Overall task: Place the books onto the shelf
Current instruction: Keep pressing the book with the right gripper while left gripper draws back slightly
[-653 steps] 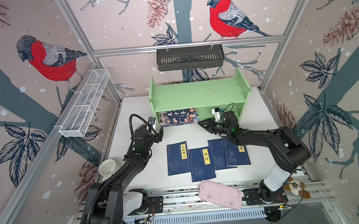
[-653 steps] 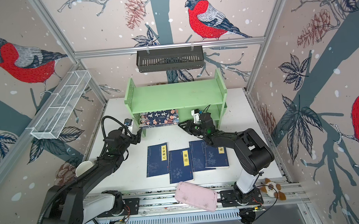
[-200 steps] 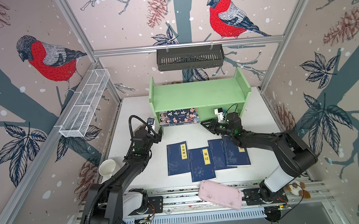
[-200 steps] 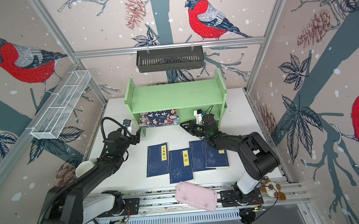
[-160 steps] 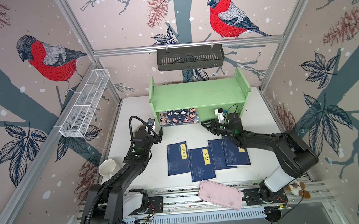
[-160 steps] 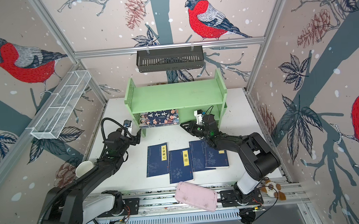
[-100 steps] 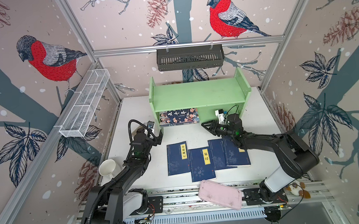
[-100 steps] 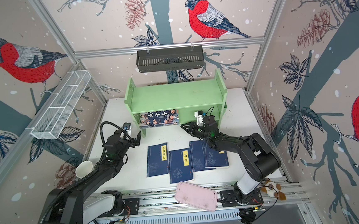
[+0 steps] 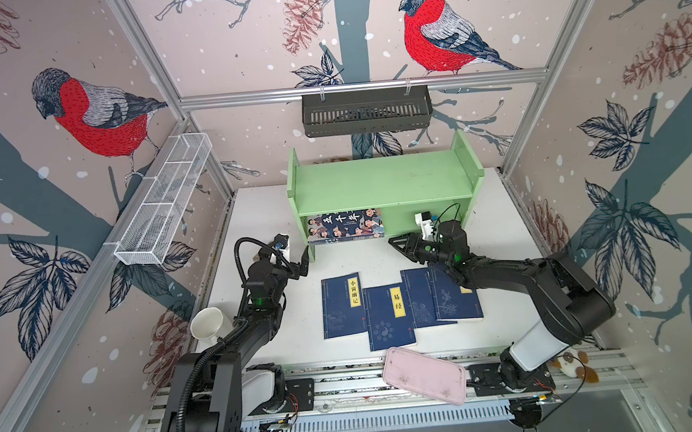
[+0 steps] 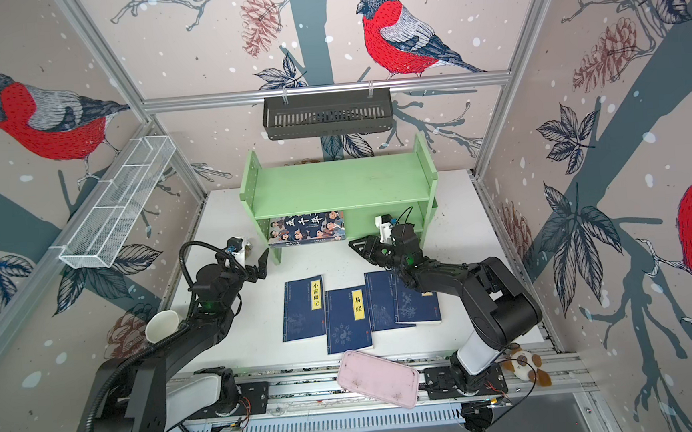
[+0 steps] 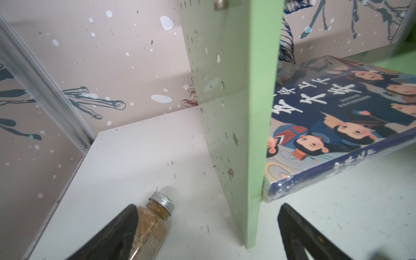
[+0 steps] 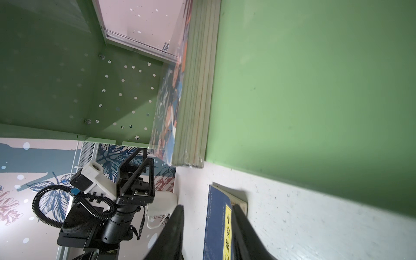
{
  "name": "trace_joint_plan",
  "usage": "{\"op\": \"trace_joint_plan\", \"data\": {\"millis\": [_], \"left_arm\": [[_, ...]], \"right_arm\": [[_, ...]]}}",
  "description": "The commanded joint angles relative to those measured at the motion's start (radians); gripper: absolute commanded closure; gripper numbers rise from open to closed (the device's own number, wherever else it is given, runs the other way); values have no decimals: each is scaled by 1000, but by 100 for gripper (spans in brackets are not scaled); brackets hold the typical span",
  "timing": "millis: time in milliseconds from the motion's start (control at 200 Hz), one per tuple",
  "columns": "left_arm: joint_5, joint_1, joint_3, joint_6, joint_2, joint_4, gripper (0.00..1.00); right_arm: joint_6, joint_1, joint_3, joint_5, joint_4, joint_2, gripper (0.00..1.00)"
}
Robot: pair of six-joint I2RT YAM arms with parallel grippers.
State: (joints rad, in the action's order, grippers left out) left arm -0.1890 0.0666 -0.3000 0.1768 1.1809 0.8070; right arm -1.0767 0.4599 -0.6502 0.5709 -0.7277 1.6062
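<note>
The large cartoon book (image 9: 345,225) (image 10: 307,228) lies flat on the lower tier of the green shelf (image 9: 379,181) (image 10: 342,184), at its left end. Several navy books lie on the table in front, overlapping in a row: one (image 9: 342,305), another (image 9: 389,316), a third (image 9: 454,297), a fourth. My left gripper (image 9: 297,262) (image 11: 207,225) is open, its fingers either side of the shelf's left side panel (image 11: 236,112), holding nothing. My right gripper (image 9: 396,242) (image 12: 207,216) hovers before the lower tier, jaws partly open and holding nothing; a navy book (image 12: 218,225) shows beyond them.
A bottle of brown granules (image 11: 153,222) lies by my left finger. A white cup (image 9: 206,322) sits at the table's left edge, a pink tray (image 9: 424,374) on the front rail. A black basket (image 9: 366,111) and a wire basket (image 9: 164,204) hang on the walls.
My left gripper has opened wider and drawn slightly back from the shelf's left leg. The right arm and the books have hardly moved.
</note>
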Motion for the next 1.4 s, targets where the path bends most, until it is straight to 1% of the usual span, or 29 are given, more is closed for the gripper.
{"op": "trace_joint_plan", "data": {"millis": [0,110,280,515,640,875,1396], "left_arm": [[-96,-7,4,-10,10,73,3],[-126,-8,2,-2,27,82,3],[-82,-11,-19,-8,69,87,4],[-73,-11,-26,-23,103,132,5],[-46,-10,-37,-22,119,138,7],[-33,-11,-40,-26,133,159,8],[-38,-11,-54,-22,146,143,13]], "right_arm": [[-5,-1,3,-1,-45,1,63],[-7,-1,6,1,-48,2,63],[-5,-6,11,2,-49,-2,63],[-2,-13,14,3,-39,-12,63],[-2,-15,14,3,-39,-13,63],[-1,-18,12,5,-35,-16,63],[-5,-18,5,7,-42,-4,63]]}}
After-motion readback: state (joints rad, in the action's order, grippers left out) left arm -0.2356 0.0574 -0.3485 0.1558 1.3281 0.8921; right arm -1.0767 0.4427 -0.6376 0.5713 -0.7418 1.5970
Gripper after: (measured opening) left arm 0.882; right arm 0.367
